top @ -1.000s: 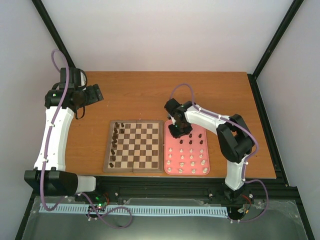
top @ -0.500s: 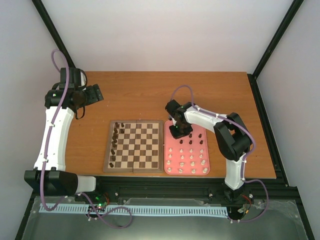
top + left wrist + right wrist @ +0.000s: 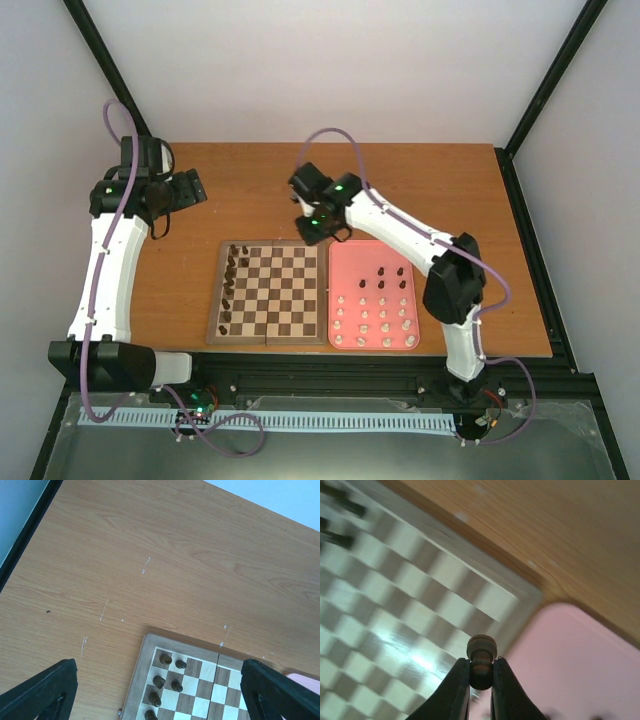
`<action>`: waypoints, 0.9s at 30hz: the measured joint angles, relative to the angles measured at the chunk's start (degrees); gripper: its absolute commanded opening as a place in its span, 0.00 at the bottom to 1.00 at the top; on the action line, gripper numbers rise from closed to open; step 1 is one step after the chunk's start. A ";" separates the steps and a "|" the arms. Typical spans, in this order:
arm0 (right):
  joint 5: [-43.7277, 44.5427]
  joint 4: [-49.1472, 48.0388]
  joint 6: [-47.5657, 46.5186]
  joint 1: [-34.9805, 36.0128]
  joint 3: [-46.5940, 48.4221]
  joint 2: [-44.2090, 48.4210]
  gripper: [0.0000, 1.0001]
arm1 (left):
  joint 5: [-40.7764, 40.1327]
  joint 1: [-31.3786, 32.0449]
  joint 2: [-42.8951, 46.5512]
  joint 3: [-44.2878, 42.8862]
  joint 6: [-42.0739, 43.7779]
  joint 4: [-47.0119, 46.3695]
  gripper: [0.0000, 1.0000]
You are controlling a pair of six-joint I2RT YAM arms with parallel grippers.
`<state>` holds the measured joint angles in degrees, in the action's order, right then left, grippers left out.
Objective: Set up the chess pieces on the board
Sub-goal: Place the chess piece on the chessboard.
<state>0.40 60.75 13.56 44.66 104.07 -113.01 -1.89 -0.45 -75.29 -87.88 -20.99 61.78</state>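
Observation:
The wooden chessboard (image 3: 268, 290) lies at the table's front, left of the middle, with several dark brown pieces (image 3: 232, 272) along its left columns; they also show in the left wrist view (image 3: 165, 658). My right gripper (image 3: 318, 228) is above the board's far right corner, shut on a dark brown piece (image 3: 481, 661) held between its fingertips. Below it the board (image 3: 395, 605) and the pink tray (image 3: 580, 665) appear blurred. My left gripper (image 3: 190, 188) is open and empty, over the bare table beyond the board's far left corner.
The pink tray (image 3: 345, 262) right of the board holds several cream-white pieces (image 3: 375, 322) and five dark ones (image 3: 390, 272). The table's brown top (image 3: 260, 185) stretches beyond the board. Black frame posts stand at both sides.
My right gripper has lifted off the tray's far left part and moved left and away to the board's far right corner, carrying a dark piece. The left arm has not moved.

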 measured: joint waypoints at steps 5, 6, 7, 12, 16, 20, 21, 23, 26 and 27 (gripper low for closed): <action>-1.40 3.17 0.24 9.03 18.58 -10.45 0.03 | 0.02 0.00 0.17 0.02 0.00 0.00 1.00; -1.81 4.00 0.37 10.25 21.11 -12.68 0.03 | 0.07 0.00 0.20 0.02 -0.02 0.00 1.00; -2.40 4.61 0.46 11.76 24.09 -15.61 0.03 | 0.13 0.00 0.24 0.02 0.00 0.00 1.00; -5.31 6.43 0.72 15.17 29.09 -23.06 0.03 | 0.24 0.00 0.48 0.02 0.00 0.00 1.00; -6.29 6.56 0.70 16.17 29.24 -24.30 0.03 | 0.72 0.00 0.94 0.13 -0.02 -0.02 1.00; -6.23 4.87 0.74 16.44 29.29 -24.30 0.03 | 1.07 0.00 1.55 0.57 -0.02 -0.02 1.00; -6.16 4.20 0.76 16.44 29.27 -24.33 0.03 | 1.14 0.00 1.66 0.68 -0.02 -0.02 1.00; -6.03 2.71 0.81 16.44 29.24 -24.39 0.03 | 1.29 0.00 1.77 0.85 -0.02 -0.04 1.00; -6.01 0.94 0.81 16.44 29.42 -25.31 0.04 | 1.55 0.00 1.77 0.96 -0.02 -0.02 1.00; -5.99 0.66 0.79 16.44 29.51 -25.81 0.04 | 1.68 0.00 1.77 0.96 -0.02 -0.04 1.00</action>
<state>-5.58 61.41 14.35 61.10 133.58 -138.82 -0.21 -0.45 -73.52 -86.91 -21.02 61.73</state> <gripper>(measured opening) 0.078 0.998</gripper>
